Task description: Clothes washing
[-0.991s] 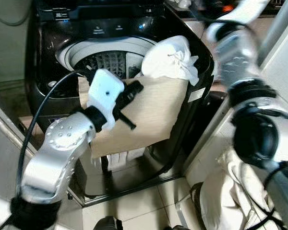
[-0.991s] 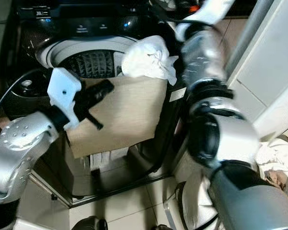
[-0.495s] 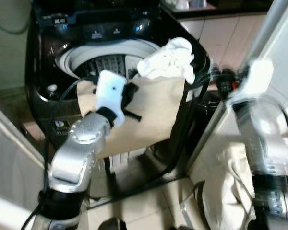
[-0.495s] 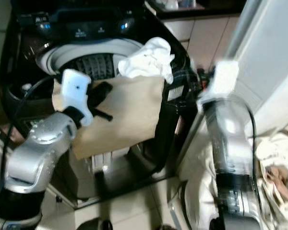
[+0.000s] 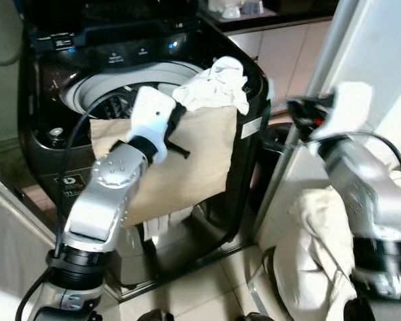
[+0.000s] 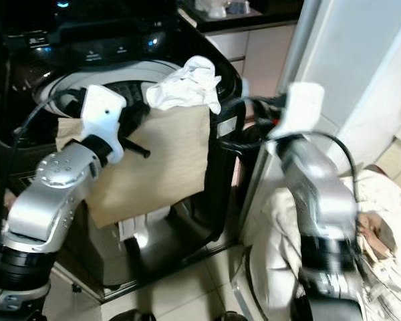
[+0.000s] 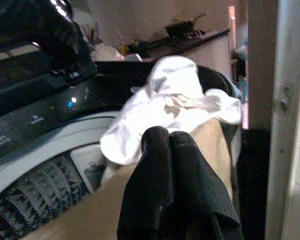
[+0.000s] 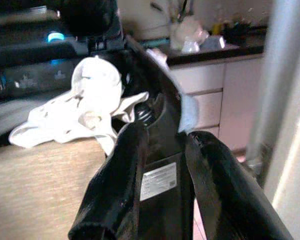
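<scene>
A black top-loading washing machine (image 5: pixel 47 107) stands open, its drum (image 5: pixel 93 100) visible. A tan cloth (image 5: pixel 194 160) hangs over the front rim. A bunched white garment (image 5: pixel 214 83) sits on the right rim, above the cloth. My left gripper (image 5: pixel 179 117) rests against the cloth's top edge and points at the white garment; in the left wrist view its fingers (image 7: pixel 162 137) are pressed together with nothing visible between them. My right gripper (image 6: pixel 244 124) is open beside the machine's right front corner, fingers apart (image 8: pixel 167 135) and empty.
A heap of white laundry (image 5: pixel 314 254) lies on the tiled floor (image 5: pixel 214 287) at the right. A white panel (image 5: pixel 387 53) rises close behind my right arm. A counter (image 5: pixel 234 10) with small items is at the back. A white strip (image 5: pixel 164 224) hangs below the tan cloth.
My right arm has come down from above the machine to its right side, fingers now apart. The view has shifted. The left gripper has moved a little; the tan cloth and white garment stay as before.
</scene>
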Available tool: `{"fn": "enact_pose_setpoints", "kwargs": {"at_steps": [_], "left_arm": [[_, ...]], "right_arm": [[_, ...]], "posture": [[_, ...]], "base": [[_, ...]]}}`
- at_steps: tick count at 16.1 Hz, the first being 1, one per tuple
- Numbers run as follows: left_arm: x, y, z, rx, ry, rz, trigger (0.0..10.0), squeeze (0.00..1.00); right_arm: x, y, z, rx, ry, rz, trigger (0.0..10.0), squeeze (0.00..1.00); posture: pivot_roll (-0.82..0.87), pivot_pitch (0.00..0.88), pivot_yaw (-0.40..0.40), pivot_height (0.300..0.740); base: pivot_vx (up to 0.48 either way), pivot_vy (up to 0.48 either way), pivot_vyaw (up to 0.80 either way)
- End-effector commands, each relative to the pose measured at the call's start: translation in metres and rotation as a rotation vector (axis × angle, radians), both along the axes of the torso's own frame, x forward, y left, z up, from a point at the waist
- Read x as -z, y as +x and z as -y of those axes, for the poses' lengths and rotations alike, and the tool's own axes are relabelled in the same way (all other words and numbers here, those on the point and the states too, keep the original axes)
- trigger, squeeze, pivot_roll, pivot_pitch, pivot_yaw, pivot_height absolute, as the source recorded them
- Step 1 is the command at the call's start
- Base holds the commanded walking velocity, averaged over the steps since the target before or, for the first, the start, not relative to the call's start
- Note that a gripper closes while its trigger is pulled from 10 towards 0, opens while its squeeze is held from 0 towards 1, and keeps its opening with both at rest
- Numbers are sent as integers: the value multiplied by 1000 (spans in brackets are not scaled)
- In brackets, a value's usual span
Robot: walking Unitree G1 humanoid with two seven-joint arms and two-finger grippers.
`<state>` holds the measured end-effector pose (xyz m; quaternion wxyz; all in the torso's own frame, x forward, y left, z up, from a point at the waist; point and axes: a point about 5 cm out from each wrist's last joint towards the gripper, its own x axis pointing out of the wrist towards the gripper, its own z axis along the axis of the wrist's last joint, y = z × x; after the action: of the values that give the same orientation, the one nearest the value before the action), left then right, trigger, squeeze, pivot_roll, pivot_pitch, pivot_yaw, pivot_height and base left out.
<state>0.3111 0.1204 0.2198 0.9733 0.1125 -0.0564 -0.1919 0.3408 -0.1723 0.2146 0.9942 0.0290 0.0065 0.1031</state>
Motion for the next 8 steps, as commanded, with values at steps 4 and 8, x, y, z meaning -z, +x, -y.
{"fn": "enact_pose_setpoints", "kwargs": {"at_steps": [4,8], "left_arm": [[-10,-2,-4,-32,-56,25,10000,0],[-11,-3,1,-16,-88,25,10000,0]], "right_arm": [[-4,3,-14,9,51,0,10000,0],[4,-6,-11,39,22,-22,10000,0]], "posture": [[19,0,-5,740],[8,0,-6,740]], "base": [[0,0,0],[0,0,136]]}}
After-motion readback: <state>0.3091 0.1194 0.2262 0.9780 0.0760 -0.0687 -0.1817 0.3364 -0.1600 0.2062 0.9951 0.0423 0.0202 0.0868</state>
